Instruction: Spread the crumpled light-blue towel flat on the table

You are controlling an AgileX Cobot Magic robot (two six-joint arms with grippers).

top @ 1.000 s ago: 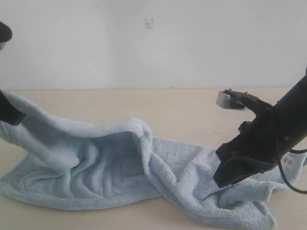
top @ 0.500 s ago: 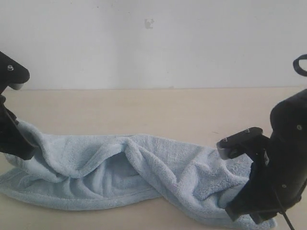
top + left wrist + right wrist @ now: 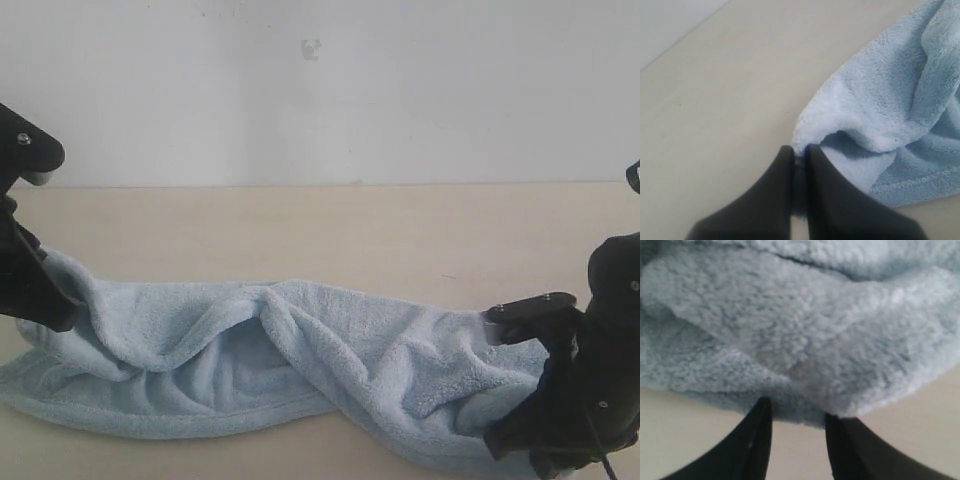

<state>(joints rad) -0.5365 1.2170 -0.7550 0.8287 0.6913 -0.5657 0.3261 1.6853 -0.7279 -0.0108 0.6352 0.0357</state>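
A whitish wall (image 3: 320, 90) backs the pale tabletop (image 3: 350, 225). The towel (image 3: 300, 350) lies along the near side as a long, rumpled light-blue band, its fluffy folds heaped left of the middle. The left pincer (image 3: 799, 150) is narrowed onto its left corner. The right pincer (image 3: 797, 411) covers the right end, fingers partly apart; I cannot tell whether it grips.

Free lane over bare table (image 3: 330, 225) between towel (image 3: 300, 350) and wall (image 3: 300, 90). Left arm (image 3: 25, 280) and right arm (image 3: 600, 390) block the 2 towel ends.
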